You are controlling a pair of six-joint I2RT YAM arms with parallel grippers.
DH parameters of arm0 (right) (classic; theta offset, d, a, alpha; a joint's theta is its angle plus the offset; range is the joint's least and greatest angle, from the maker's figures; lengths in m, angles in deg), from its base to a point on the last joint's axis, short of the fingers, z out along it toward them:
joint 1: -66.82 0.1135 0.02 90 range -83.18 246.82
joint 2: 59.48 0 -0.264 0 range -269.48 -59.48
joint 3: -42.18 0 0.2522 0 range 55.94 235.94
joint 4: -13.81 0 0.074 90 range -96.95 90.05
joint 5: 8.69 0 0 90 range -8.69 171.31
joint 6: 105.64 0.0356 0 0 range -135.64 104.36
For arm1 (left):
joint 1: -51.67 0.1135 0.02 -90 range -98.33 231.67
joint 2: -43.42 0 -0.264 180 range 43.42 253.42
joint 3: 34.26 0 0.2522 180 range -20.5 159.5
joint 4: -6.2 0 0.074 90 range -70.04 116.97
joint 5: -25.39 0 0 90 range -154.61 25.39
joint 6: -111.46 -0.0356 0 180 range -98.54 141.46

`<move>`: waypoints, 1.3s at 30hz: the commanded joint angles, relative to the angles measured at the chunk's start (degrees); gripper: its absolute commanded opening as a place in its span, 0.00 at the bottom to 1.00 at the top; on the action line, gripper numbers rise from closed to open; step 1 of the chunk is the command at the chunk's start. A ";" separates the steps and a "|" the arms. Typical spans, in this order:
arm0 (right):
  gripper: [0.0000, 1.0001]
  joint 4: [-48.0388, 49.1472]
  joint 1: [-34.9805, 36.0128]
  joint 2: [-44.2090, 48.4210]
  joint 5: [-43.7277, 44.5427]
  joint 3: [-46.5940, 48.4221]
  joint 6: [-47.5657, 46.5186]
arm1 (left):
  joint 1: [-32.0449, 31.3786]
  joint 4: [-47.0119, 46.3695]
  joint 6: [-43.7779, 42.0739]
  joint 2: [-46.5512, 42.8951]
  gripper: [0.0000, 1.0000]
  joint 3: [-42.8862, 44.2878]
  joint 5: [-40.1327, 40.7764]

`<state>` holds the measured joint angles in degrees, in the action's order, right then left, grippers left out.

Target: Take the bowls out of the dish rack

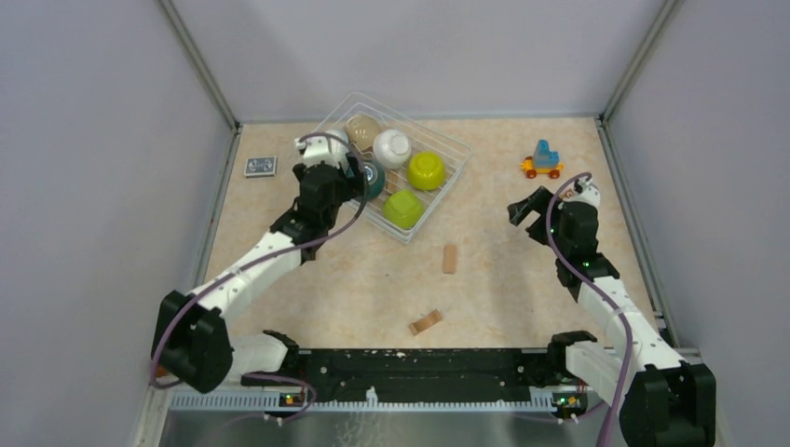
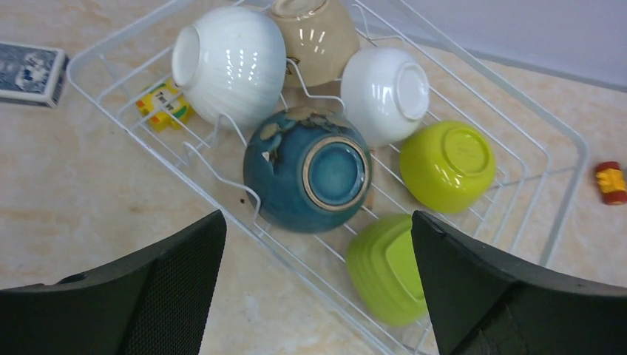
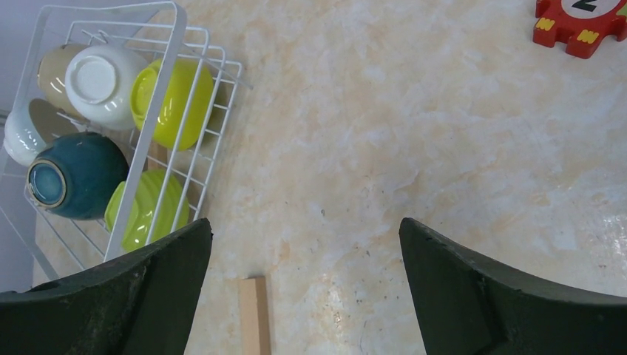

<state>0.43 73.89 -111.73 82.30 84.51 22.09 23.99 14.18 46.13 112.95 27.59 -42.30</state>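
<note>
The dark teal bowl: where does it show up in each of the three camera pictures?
Top external: the dark teal bowl sits in the dish rack's near-left part, right at the left gripper.
Left wrist: middle of the picture, base facing the camera.
Right wrist: far left, inside the rack.
Shared landmark: the squarish lime green bowl beside it.

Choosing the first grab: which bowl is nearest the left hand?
The dark teal bowl, the only one that colour, bottom up, directly ahead of the left hand.

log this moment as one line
left gripper open above teal bowl | right gripper open, empty | dish rack holds all six bowls | none unloaded
</note>
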 commanded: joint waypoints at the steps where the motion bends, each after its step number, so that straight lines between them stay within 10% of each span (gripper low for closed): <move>1: 0.97 -0.21 0.06 1.82 -2.34 1.98 -0.19 | 0.88 3.48 -6.04 8.88 0.99 10.57 7.00; 11: 0.97 -2.40 0.20 3.08 -4.36 1.49 -0.82 | 3.39 15.99 -14.12 31.02 0.99 35.01 16.21; 39: 0.97 -2.37 0.22 2.46 -2.89 1.66 -1.46 | 11.68 21.24 -12.91 47.47 0.98 50.08 1.96</move>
<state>-3.42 73.89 -108.85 78.87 84.51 21.00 35.49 34.62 32.64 159.86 74.80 -41.27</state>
